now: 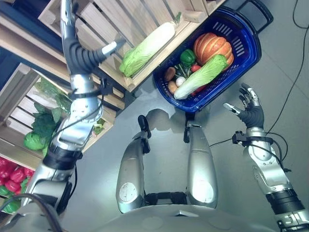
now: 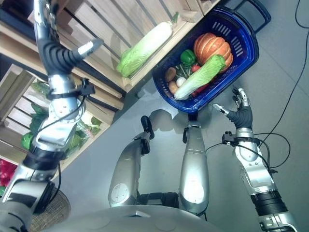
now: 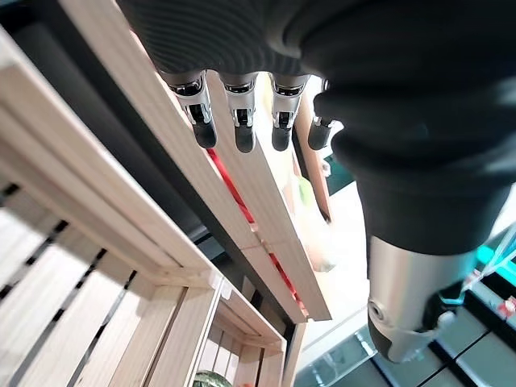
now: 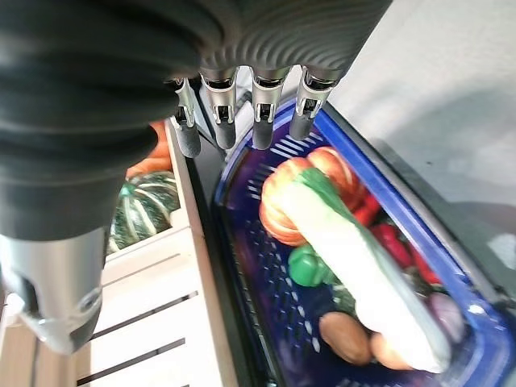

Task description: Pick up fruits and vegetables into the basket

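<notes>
The blue basket [image 1: 252, 53] sits on the floor at the upper right. It holds an orange pumpkin [image 1: 212, 47], a napa cabbage [image 1: 203, 75], a green pepper [image 1: 187, 57] and several small vegetables. A second napa cabbage [image 1: 147, 48] lies on the slatted wooden shelf [image 1: 104, 21] just left of the basket. My left hand [image 1: 83, 57] is raised in front of that shelf, left of the cabbage, open and holding nothing [image 3: 240, 129]. My right hand [image 1: 251, 113] hovers beside the basket's near right edge, fingers spread, open and empty [image 4: 219, 121].
Wooden crates line the left side. Leafy greens [image 1: 43, 125] fill a lower crate, and red peppers [image 1: 9, 176] lie below them. A green striped squash [image 4: 149, 210] rests in a crate beside the basket. Grey floor stretches right of the basket.
</notes>
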### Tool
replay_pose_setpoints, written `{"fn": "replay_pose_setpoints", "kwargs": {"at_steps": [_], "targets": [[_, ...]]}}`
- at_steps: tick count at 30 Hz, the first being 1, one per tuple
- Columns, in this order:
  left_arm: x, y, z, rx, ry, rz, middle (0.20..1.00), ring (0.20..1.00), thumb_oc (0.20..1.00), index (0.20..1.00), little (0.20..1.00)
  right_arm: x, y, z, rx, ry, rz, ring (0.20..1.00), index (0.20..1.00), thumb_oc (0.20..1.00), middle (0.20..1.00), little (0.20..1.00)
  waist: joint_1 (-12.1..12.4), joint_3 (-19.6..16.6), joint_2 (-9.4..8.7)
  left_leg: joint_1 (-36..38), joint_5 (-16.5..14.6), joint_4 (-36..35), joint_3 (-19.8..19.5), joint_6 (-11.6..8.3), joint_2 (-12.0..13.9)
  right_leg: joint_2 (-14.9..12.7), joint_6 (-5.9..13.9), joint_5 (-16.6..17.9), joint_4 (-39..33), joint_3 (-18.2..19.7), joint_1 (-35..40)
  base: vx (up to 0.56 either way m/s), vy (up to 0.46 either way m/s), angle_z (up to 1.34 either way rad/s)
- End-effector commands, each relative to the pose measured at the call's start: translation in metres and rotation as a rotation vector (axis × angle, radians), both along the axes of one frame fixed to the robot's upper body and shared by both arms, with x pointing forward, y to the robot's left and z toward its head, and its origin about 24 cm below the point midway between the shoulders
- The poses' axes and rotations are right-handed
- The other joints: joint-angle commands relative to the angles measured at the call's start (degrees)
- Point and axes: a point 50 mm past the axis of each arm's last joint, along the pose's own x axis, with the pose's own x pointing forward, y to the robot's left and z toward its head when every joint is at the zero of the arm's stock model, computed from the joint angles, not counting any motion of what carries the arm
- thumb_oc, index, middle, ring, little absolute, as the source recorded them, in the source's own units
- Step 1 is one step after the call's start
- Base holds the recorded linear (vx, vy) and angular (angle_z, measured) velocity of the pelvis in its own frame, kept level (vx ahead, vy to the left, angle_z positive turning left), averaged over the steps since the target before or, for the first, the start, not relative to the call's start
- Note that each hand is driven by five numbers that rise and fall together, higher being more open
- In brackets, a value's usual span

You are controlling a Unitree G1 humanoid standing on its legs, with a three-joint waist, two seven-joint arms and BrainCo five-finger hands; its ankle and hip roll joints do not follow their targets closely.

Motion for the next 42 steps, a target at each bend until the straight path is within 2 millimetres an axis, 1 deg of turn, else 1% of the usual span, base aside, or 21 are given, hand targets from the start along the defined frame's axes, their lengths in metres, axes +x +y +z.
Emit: {"fn": "replay_pose_setpoints", "kwargs": {"at_steps": [1, 2, 4, 5, 8, 10, 11, 13, 14, 15, 16, 22, 28, 36, 39, 42], "targets": [[0.012, 0.014, 0.005, 0.014, 0.045, 0.133, 1.000, 1.000, 1.000, 1.000, 1.000, -0.003, 0.005, 0.015, -0.061, -0.034, 0.075, 1.000, 1.000, 1.000, 1.000, 1.000, -2.68, -1.99, -0.51, -1.64, 1.00, -2.06, 0.11, 0.57, -0.76, 1.74, 2.25, -8.41, 4.74, -1.51, 1.68, 0.04, 0.113, -0.22], [0.012, 0.015, 0.005, 0.013, 0.047, 0.135, 1.000, 1.000, 1.000, 1.000, 1.000, -0.003, 0.005, 0.015, -0.061, -0.033, 0.076, 1.000, 1.000, 1.000, 1.000, 1.000, -2.70, -1.99, -0.53, -1.65, 1.01, -2.07, 0.17, 0.56, -0.75, 1.73, 2.25, -8.41, 4.77, -1.45, 1.62, 0.05, 0.138, -0.25], [0.029, 0.025, 0.003, -0.009, 0.126, 0.196, 1.000, 1.000, 1.000, 1.000, 1.000, -0.003, 0.005, 0.015, -0.085, -0.016, 0.095, 1.000, 1.000, 1.000, 1.000, 1.000, -4.28, -1.99, -0.62, -1.79, 1.04, -1.71, 1.23, 0.43, -0.38, 1.89, 2.14, -8.38, 5.15, -0.49, 0.78, 0.05, 0.157, -0.18], [0.032, 0.027, 0.002, -0.012, 0.138, 0.207, 1.000, 1.000, 1.000, 1.000, 1.000, -0.003, 0.005, 0.016, -0.087, -0.015, 0.097, 1.000, 1.000, 1.000, 1.000, 1.000, -4.47, -1.99, -0.63, -1.84, 1.06, -1.65, 1.40, 0.41, -0.36, 1.90, 2.11, -8.35, 5.21, -0.36, 0.61, 0.05, 0.154, -0.14], [0.050, 0.041, -0.010, -0.045, 0.255, 0.295, 1.000, 1.000, 1.000, 1.000, 1.000, -0.001, 0.004, 0.018, -0.107, -0.008, 0.110, 1.000, 1.000, 1.000, 1.000, 1.000, -5.83, -1.99, -0.67, -2.52, 0.96, -0.85, 2.31, 0.27, -0.20, 2.08, 1.91, -8.18, 5.73, 0.62, -0.73, 0.05, 0.137, -0.09], [0.056, 0.047, -0.017, -0.073, 0.304, 0.317, 1.000, 1.000, 1.000, 1.000, 1.000, -0.001, 0.006, 0.020, -0.116, -0.009, 0.117, 1.000, 1.000, 1.000, 1.000, 1.000, -6.20, -1.99, -0.73, -2.89, 0.84, -0.45, 2.54, 0.30, -0.23, 2.23, 1.84, -8.10, 5.89, 1.01, -1.28, 0.03, 0.092, -0.11], [0.060, 0.052, -0.024, -0.101, 0.343, 0.338, 1.000, 1.000, 1.000, 1.000, 1.000, 0.000, 0.007, 0.021, -0.126, -0.011, 0.120, 1.000, 1.000, 1.000, 1.000, 1.000, -6.42, -1.99, -0.77, -3.24, 0.74, -0.08, 2.70, 0.30, -0.21, 2.31, 1.75, -8.05, 6.05, 1.25, -1.69, 0.04, 0.110, -0.18], [0.070, 0.064, -0.043, -0.162, 0.428, 0.388, 1.000, 1.000, 1.000, 1.000, 1.000, 0.004, 0.010, 0.025, -0.150, -0.023, 0.127, 1.000, 1.000, 1.000, 1.000, 1.000, -6.91, -1.99, -0.94, -4.28, 0.33, 1.00, 3.04, 0.38, -0.27, 2.48, 1.55, -7.95, 6.42, 1.72, -2.83, 0.08, 0.131, -0.18], [0.072, 0.067, -0.051, -0.166, 0.459, 0.416, 1.000, 1.000, 1.000, 1.000, 1.000, 0.005, 0.011, 0.025, -0.155, -0.019, 0.127, 1.000, 1.000, 1.000, 1.000, 1.000, -7.13, -1.99, -1.14, -3.63, -1.46, 1.85, 2.52, -0.10, -0.54, 2.47, 1.88, -9.76, 7.19, 2.19, -2.17, 0.03, 0.093, -0.10], [0.074, 0.070, -0.054, -0.172, 0.474, 0.435, 1.000, 1.000, 1.000, 1.000, 1.000, 0.007, 0.012, 0.028, -0.157, -0.025, 0.130, 1.000, 1.000, 1.000, 1.000, 1.000, -7.21, -1.99, -1.18, -4.85, 0.00, 1.67, 3.19, 0.39, -0.37, 2.59, 1.37, -8.06, 6.70, 1.93, -3.40, 0.12, 0.096, -0.09], [0.076, 0.074, -0.063, -0.186, 0.519, 0.460, 1.000, 1.000, 1.000, 1.000, 1.000, 0.009, 0.013, 0.028, -0.155, -0.019, 0.131, 1.000, 1.000, 1.000, 1.000, 1.000, -7.40, -1.99, -1.50, -4.53, -1.83, 2.84, 2.68, -0.10, -0.51, 2.62, 1.70, -9.71, 7.52, 2.44, -2.95, 0.03, 0.076, -0.09], [0.078, 0.094, -0.094, -0.264, 0.680, 0.557, 1.000, 1.000, 1.000, 1.000, 1.000, 0.016, 0.016, 0.028, -0.144, -0.008, 0.128, 1.000, 1.000, 1.000, 1.000, 1.000, -7.57, -1.99, -2.49, -7.32, -2.79, 5.03, 2.91, 0.16, -0.46, 3.07, 1.28, -9.65, 8.45, 2.67, -5.41, 0.03, 0.063, -0.01], [0.074, 0.113, -0.110, -0.262, 0.767, 0.663, 1.000, 1.000, 1.000, 1.000, 1.000, 0.023, 0.019, 0.031, -0.134, -0.006, 0.129, 1.000, 1.000, 1.000, 1.000, 1.000, -7.29, -1.99, -3.24, -10.23, -3.42, 6.85, 2.72, 0.46, -0.52, 3.40, 0.93, -9.44, 9.22, 2.76, -7.87, 0.00, 0.048, 0.02], [0.068, 0.134, -0.114, -0.267, 0.807, 0.747, 1.000, 1.000, 1.000, 1.000, 1.000, 0.028, 0.022, 0.033, -0.130, -0.013, 0.117, 1.000, 1.000, 1.000, 1.000, 1.000, -6.74, -1.99, -3.48, -13.32, -3.97, 8.45, 2.94, 0.89, -0.39, 3.09, 0.89, -8.97, 9.85, 2.77, -11.03, 0.00, 0.049, 0.02], [0.068, 0.138, -0.112, -0.282, 0.810, 0.750, 1.000, 1.000, 1.000, 1.000, 1.000, 0.031, 0.023, 0.035, -0.128, -0.020, 0.114, 1.000, 1.000, 1.000, 1.000, 1.000, -6.55, -1.99, -3.28, -14.33, -4.24, 8.86, 3.11, 1.08, -0.50, 2.89, 0.98, -8.85, 10.13, 2.78, -12.25, 0.00, 0.058, -0.01], [0.069, 0.139, -0.109, -0.259, 0.801, 0.746, 1.000, 1.000, 1.000, 1.000, 1.000, 0.032, 0.024, 0.035, -0.121, -0.017, 0.109, 1.000, 1.000, 1.000, 1.000, 1.000, -6.53, -1.99, -3.17, -15.45, -4.63, 9.67, 3.26, 1.29, -0.50, 2.67, 1.02, -8.68, 10.39, 2.95, -13.44, 0.01, 0.043, -0.01]]}}
